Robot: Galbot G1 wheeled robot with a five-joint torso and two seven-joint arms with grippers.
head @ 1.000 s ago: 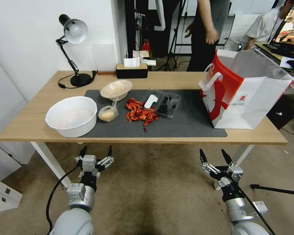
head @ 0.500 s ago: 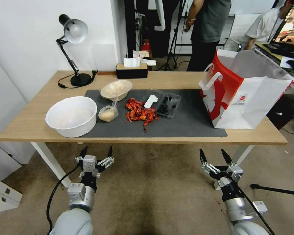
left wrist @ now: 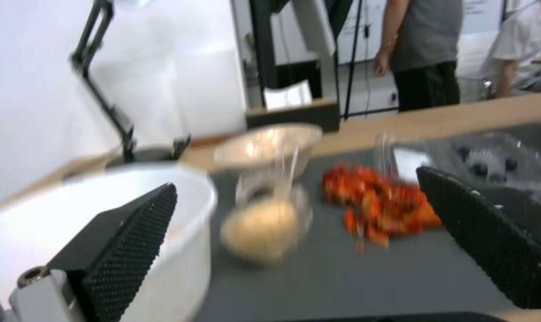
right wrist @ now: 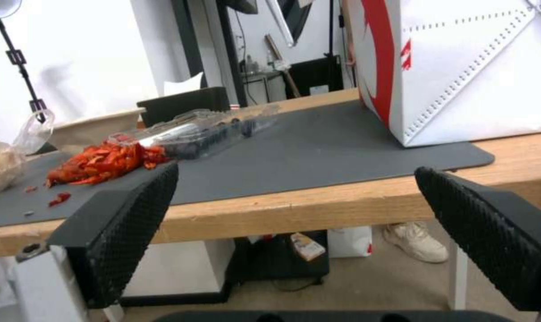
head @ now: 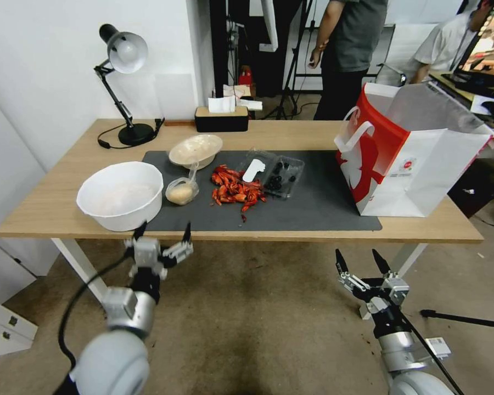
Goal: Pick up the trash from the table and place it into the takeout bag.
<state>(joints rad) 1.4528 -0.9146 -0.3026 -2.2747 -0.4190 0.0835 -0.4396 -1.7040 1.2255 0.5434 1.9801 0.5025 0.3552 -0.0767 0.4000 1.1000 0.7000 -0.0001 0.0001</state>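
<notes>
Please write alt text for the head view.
Left end effector, open, reaches the near edge of a wooden table holding a white bowl, red food scraps and a takeout bag; right end effector waits lower, open.

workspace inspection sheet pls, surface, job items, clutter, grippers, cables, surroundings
surface: wood table with a dark grey mat across its middle
job's things: red scraps, clear tray, knotted clear plastic bag of beige food, beige bowl, all on the mat; bag upright and open at the mat's right end
clutter: white basin, lamp, tissue box
grippers: left gripper at the table's front edge, jaws open, empty; right gripper low before the table, jaws open, empty
cables: lamp cord on the table; black cable along the left arm
surroundings: people standing behind the table, touching nothing on it
</notes>
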